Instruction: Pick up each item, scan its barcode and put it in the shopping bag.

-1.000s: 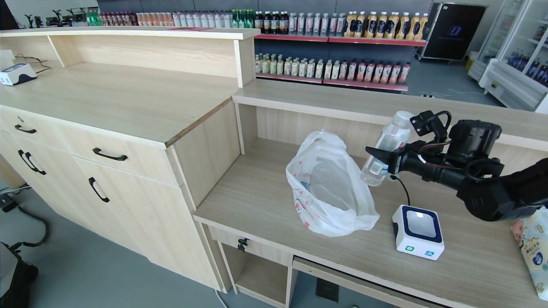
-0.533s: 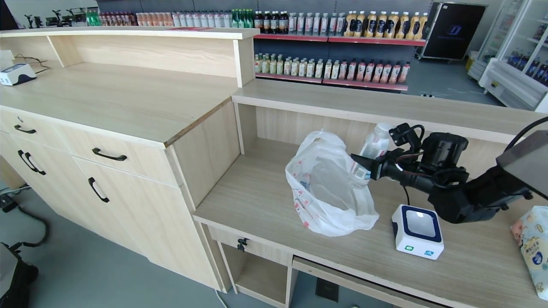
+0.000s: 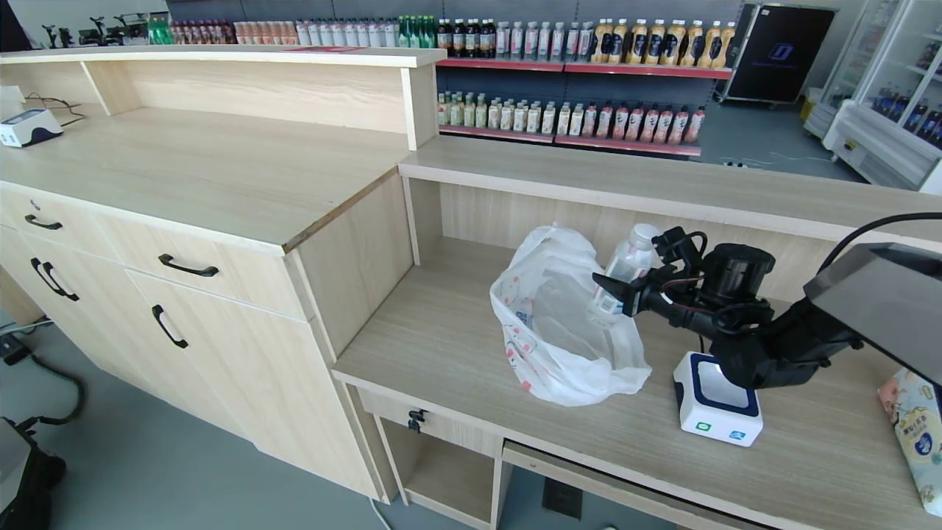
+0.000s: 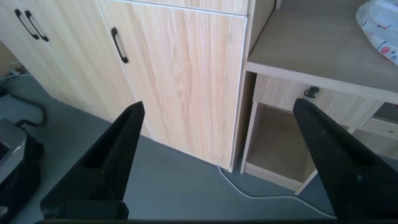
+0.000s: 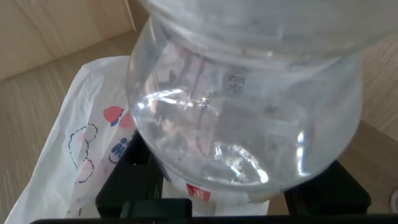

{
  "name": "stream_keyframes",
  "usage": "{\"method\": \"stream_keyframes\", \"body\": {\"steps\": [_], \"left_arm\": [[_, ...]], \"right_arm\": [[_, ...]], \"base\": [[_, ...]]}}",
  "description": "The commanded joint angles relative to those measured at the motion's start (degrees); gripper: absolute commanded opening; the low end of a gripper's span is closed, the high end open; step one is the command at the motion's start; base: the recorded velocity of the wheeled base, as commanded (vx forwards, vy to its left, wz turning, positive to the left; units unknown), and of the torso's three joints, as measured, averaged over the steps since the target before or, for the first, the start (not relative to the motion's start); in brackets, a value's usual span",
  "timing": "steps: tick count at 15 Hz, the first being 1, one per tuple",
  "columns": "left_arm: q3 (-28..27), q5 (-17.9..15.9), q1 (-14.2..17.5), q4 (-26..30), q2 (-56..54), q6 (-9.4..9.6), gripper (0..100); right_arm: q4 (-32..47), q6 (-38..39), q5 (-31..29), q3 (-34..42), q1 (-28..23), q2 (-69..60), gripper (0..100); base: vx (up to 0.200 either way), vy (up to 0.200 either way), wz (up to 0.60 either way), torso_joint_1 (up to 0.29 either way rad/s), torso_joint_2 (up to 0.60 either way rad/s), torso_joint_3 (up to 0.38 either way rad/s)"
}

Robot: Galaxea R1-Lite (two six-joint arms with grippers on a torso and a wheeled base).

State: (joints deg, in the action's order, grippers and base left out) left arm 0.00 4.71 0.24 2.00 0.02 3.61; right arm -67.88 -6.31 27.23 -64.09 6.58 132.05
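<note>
One clear bottle (image 3: 631,258) sits clamped in the right gripper (image 3: 614,288) over the mouth of the shopping bag (image 3: 548,346), that arm hiding part of the scanner (image 3: 725,416), while the left gripper (image 4: 217,155) hangs spread wide beside the cabinet (image 4: 186,68).

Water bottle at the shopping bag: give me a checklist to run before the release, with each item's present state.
1. Grip: right gripper is shut on the water bottle, which tilts, cap up. Ok.
2. Position: the bottle's base is over the shopping bag; the right wrist view shows the bag below it. Ok.
3. Bag mouth: open and facing upward. Ok.
4. Barcode scanned: cannot tell.
5. Scanner: stands beside the bag, apart from it. Ok.
6. Left gripper: open, low by the cabinet doors, away from the bag. Ok.
</note>
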Motion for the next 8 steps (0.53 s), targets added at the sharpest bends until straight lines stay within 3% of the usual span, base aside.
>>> {"method": "stream_keyframes", "body": {"steps": [1,6,8], "left_arm": [[0.0,0.0,0.0,0.0,0.0,0.00,100],[0.0,0.0,0.0,0.0,0.1,0.00,100],[0.0,0.0,0.0,0.0,0.0,0.00,100]], "right_arm": [[-0.2,0.0,0.0,-2.1,0.0,2.3,0],[-0.1,0.3,0.0,-5.3,0.0,4.1,0],[-0.1,0.3,0.0,-3.2,0.0,3.2,0]], "base": [[0.000,0.000,0.00,0.000,0.00,0.000],[0.000,0.000,0.00,0.000,0.00,0.000],[0.000,0.000,0.00,0.000,0.00,0.000]]}}
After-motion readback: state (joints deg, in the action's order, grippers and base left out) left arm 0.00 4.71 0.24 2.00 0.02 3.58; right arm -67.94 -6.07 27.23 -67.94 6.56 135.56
